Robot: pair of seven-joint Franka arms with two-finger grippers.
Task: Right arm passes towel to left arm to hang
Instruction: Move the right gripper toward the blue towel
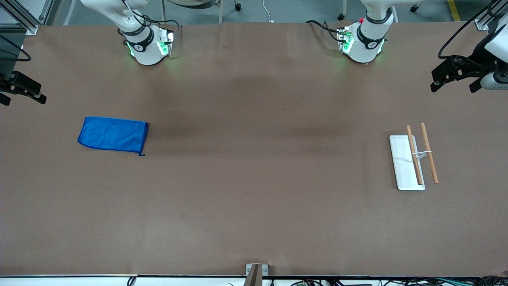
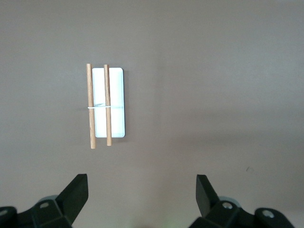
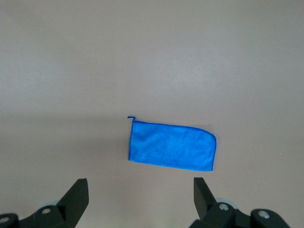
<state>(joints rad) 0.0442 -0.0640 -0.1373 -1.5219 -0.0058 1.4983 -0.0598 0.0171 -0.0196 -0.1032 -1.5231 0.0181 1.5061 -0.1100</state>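
The royal-blue towel [image 1: 113, 134] lies folded flat on the brown table toward the right arm's end, its small loop tag at the corner nearest the front camera. It also shows in the right wrist view [image 3: 172, 147]. My right gripper [image 1: 23, 99] hangs open and empty, high over the table's edge at that end, apart from the towel; its jaws stand wide in the right wrist view [image 3: 141, 190]. My left gripper [image 1: 454, 88] hangs open and empty, high over the left arm's end of the table; it also shows in the left wrist view [image 2: 141, 190].
A white flat tray [image 1: 401, 167] with two wooden rods [image 1: 429, 152] held together by a thin white band lies toward the left arm's end. It also shows in the left wrist view [image 2: 117, 95]. A small bracket [image 1: 256, 272] sits at the table's front edge.
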